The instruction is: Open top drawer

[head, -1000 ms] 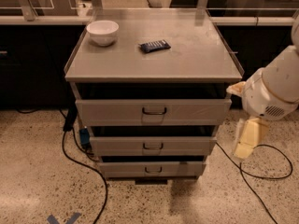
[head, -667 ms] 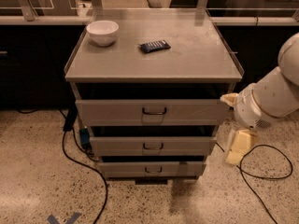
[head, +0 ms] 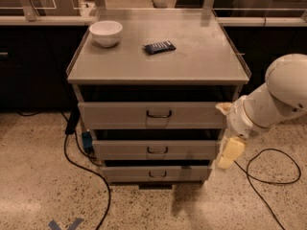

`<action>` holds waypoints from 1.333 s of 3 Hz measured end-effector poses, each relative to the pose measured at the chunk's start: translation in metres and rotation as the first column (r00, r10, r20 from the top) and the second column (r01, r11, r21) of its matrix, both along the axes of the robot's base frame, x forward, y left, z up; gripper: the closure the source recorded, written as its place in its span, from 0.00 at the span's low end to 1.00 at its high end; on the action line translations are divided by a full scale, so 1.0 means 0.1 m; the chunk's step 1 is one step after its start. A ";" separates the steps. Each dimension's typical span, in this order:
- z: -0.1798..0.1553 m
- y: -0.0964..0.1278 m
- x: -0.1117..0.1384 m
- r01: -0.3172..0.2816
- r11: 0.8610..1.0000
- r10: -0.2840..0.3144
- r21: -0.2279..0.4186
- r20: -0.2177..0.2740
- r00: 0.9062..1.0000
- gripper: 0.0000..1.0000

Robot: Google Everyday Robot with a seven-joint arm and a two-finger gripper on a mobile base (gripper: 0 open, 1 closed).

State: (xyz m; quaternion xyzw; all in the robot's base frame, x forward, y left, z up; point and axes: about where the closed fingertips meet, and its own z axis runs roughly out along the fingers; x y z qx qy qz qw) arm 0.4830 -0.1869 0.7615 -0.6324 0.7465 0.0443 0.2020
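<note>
The top drawer (head: 120,115) is the widest grey front, just under the cabinet top, with a small dark loop handle (head: 159,114) at its centre. A dark gap shows above its front. Two narrower grey drawers (head: 120,149) (head: 124,173) sit below it, with like handles. My gripper (head: 229,150) hangs on the white arm (head: 273,99) at the cabinet's right side. It is level with the middle drawer, to the right of and below the top drawer's handle, and holds nothing that I can see.
A white bowl (head: 106,33) and a dark blue packet (head: 159,47) lie on the cabinet top (head: 201,61). Black cables (head: 76,162) (head: 268,176) run over the speckled floor left and right of the cabinet. Dark counters stand behind.
My arm and gripper have moved left and slightly down, closer to the cabinet's right side. The drawers have not moved.
</note>
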 end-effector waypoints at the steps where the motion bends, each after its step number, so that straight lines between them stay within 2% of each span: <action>1: -0.11 0.04 0.16 -0.015 1.000 0.015 0.003 0.027 1.000 0.00; 2: -0.26 0.13 0.47 -0.048 0.999 0.048 -0.005 0.070 0.996 0.00; 3: -0.75 0.31 0.92 -0.088 0.996 0.087 0.020 0.064 0.994 0.00; 4: -0.75 0.32 0.92 -0.089 0.996 0.087 0.021 0.064 0.994 0.00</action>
